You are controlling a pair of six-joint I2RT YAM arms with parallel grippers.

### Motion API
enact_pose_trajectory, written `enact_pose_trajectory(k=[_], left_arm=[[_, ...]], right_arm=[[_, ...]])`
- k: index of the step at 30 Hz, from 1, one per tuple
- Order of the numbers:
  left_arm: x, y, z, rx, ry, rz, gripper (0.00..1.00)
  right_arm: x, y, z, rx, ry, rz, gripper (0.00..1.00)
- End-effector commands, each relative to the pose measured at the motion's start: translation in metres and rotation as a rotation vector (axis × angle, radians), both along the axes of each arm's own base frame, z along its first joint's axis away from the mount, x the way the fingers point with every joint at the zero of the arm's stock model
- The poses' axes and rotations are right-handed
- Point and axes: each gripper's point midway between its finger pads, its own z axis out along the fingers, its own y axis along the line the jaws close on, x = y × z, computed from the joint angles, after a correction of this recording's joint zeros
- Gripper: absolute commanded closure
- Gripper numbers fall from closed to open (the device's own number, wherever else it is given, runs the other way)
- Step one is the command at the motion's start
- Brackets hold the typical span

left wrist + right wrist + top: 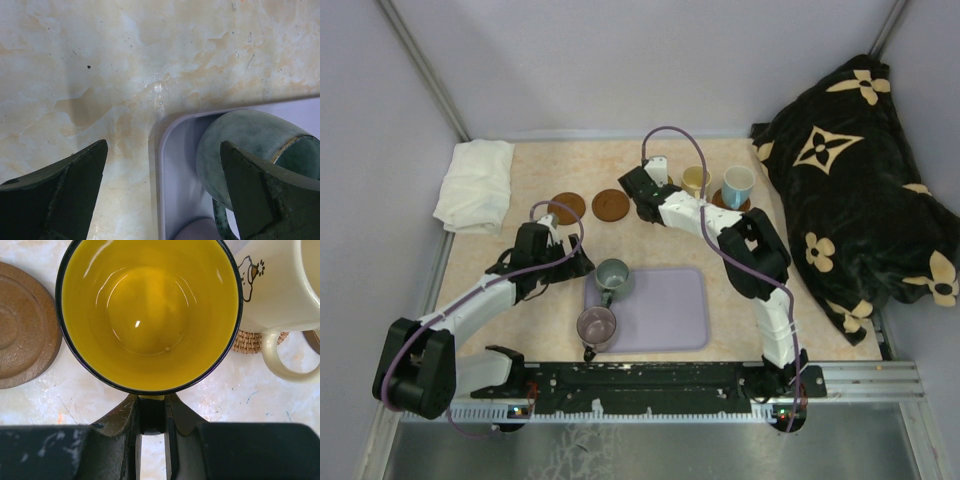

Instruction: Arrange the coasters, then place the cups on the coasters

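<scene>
**Right gripper (151, 407) grips the orange-yellow cup (150, 310); left gripper (164, 150) open by the tray**

The right gripper is clamped on the handle of the orange-yellow cup, its jaws pinched close with the handle between them. The cup is upright, mouth up, at the far middle of the table (550, 172). It cannot be told whether it rests on the surface or hangs just above it. Just left of it lies a brown coaster (22, 325) with nothing on it, and further left a second coaster (566, 208), also bare. Just right of the orange-yellow cup stands the cream cup (280, 285), with a woven mat edge (247, 341) showing beneath it. Further right, the white-and-blue cup (738, 185) stands on a third coaster (728, 203).

The left gripper is spread wide and holds nothing. It hovers over the far-left corner of the lavender tray (167, 190). The grey-green cup (240, 150) stands upright in that corner, close to the gripper's right finger. The mauve cup (597, 325) stands at the tray's near-left edge.

A white cloth (475, 185) lies at the far left of the table, and a black flower-patterned blanket (850, 200) is heaped along the right side.
</scene>
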Motion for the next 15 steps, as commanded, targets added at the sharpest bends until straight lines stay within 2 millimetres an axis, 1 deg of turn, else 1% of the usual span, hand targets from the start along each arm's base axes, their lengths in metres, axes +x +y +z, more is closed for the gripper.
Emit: enact_pose_trajectory(k=[1, 15], left_arm=[[0.0036, -0.0013, 0.0020, 0.001, -0.015, -0.002, 0.00], [0.0038, -0.0005, 0.0008, 0.006, -0.013, 0.000, 0.00]], right_arm=[[0.0255, 0.0126, 0.0406, 0.069, -0.125, -0.014, 1.00], [0.0296, 0.0152, 0.0404, 0.062, -0.135, 0.004, 1.00]])
